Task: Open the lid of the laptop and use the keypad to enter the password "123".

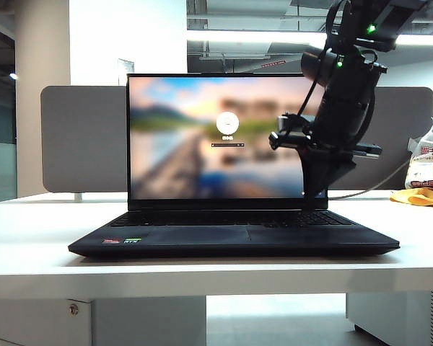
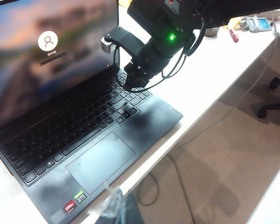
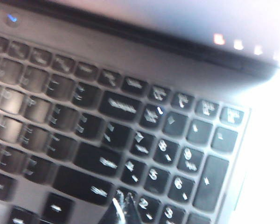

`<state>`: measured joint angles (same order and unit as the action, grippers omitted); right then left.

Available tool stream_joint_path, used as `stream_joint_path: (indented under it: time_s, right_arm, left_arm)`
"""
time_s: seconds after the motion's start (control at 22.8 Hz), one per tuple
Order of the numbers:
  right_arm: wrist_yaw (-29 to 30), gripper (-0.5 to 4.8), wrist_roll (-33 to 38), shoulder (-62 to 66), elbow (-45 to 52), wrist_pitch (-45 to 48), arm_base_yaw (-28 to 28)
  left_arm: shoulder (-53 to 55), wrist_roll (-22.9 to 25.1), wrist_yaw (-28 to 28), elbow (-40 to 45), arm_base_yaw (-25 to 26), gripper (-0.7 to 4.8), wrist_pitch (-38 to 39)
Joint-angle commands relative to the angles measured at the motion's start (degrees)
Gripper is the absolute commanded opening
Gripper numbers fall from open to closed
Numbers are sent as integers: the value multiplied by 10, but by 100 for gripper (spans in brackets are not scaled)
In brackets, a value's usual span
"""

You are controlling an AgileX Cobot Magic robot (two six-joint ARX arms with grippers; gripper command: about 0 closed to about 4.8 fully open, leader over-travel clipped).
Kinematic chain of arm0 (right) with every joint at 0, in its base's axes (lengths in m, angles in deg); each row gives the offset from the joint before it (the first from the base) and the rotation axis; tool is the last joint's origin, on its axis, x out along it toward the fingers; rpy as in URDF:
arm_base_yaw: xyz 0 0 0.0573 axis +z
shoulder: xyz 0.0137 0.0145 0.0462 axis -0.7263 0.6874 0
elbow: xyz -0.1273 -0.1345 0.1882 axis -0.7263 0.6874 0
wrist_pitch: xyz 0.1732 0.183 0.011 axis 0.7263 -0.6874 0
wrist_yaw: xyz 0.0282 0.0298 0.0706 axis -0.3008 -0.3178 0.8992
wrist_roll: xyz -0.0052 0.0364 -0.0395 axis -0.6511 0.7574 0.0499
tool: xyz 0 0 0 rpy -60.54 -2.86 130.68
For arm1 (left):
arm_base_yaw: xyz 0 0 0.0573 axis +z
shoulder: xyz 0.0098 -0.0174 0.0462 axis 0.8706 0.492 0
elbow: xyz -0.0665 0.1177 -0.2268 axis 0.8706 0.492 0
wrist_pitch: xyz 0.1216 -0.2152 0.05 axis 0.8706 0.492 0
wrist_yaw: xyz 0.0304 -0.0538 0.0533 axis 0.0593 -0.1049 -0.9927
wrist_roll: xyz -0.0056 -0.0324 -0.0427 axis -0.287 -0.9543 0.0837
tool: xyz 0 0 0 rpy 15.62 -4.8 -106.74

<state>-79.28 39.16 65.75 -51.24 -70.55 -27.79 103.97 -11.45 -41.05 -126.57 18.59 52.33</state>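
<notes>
The black laptop (image 1: 231, 234) stands on the white table with its lid (image 1: 173, 137) raised and a login picture on the screen. Red and green stickers (image 2: 74, 200) sit on its palm rest. My right gripper (image 3: 124, 201) is shut, its tips together and pointing down at the keypad (image 3: 168, 168), right over the key left of "2". From the side, the right gripper (image 2: 126, 87) hangs over the keyboard's far right end, and the exterior view shows the right gripper (image 1: 317, 193) in front of the screen. My left gripper (image 2: 114, 200) hovers shut off the laptop's front edge, holding nothing.
A grey desk divider (image 1: 83, 137) stands behind the laptop. A plastic bag (image 1: 426, 155) and a yellow item (image 1: 418, 196) lie at the table's right. A cable (image 2: 252, 88) runs off the table edge to the floor, near a chair base (image 2: 275, 100).
</notes>
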Motion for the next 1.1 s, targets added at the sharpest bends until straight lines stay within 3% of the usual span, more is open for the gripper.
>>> stream_joint_path:
  time_s: [0.04, 1.1]
  right_arm:
    - [-2, -9, -2, 3, 0, -12, 0]
    - [-13, -8, -15, 3, 1, -43, -17]
  left_arm:
    - [-1, 4, 2, -3, 0, -4, -5]
    - [-1, 4, 2, -3, 0, -4, -3]
